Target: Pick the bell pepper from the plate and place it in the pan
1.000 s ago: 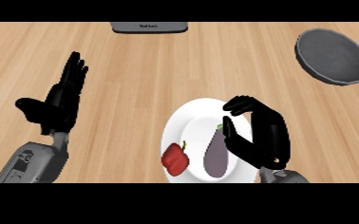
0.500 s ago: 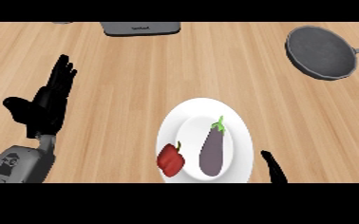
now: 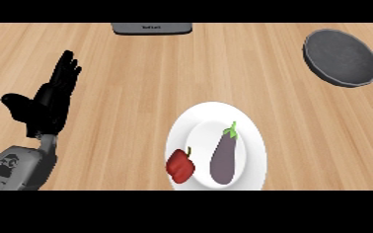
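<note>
Bell pepper (image 3: 180, 165) lies on the plate's (image 3: 251, 143) left rim beside an eggplant (image 3: 224, 156) — left robot hand (image 3: 45, 103) rests open, fingers straight.

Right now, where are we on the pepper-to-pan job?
Nothing looks done: the bell pepper sits on the left rim of the plate, beside the eggplant. The pan at the far right holds nothing. Nothing is in hand: the left hand rests open at the left edge, and the right hand is out of view. Left: grasp the pepper, carry it to the pan, release.
</note>
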You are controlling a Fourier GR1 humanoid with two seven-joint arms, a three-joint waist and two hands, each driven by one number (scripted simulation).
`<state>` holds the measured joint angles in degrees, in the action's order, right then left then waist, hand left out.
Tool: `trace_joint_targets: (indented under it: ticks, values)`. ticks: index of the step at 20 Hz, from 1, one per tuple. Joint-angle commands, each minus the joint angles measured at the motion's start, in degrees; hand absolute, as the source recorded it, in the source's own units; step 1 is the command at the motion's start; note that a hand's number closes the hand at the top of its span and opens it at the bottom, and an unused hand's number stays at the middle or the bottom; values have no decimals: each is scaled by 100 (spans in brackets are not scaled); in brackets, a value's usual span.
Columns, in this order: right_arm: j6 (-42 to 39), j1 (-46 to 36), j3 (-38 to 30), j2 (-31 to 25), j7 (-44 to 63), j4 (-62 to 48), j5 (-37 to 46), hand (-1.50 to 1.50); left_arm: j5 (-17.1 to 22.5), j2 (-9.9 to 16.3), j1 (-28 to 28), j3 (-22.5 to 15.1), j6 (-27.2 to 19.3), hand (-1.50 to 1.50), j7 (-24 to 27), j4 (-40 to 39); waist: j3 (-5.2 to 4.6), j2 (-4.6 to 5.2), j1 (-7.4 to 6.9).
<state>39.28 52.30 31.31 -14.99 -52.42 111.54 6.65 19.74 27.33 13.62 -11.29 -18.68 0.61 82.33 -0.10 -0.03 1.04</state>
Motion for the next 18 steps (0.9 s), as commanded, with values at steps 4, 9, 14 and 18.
trace_joint_targets:
  ticks: [4, 9, 14, 18]
  values:
    - [728, 744, 162, -552, 1245, 1557, 1256, -150, -141, -76, -25, -3, 83, 0, -179, 89, 0, 14, -113]
    - [639, 691, 951, -359, 2416, 2076, 2651, -150, -339, -249, 47, -36, -80, 0, -410, 308, 0, 19, -127]
    - [-154, -340, 1182, 0, 3363, 1809, 3536, -150, -235, -282, 103, 188, 310, 0, -83, -108, -1, 35, -157]
    - [-404, -351, 1685, 373, 4060, 1978, 4401, -150, -354, -268, 88, 328, 375, 0, -38, -190, 2, 17, -105]
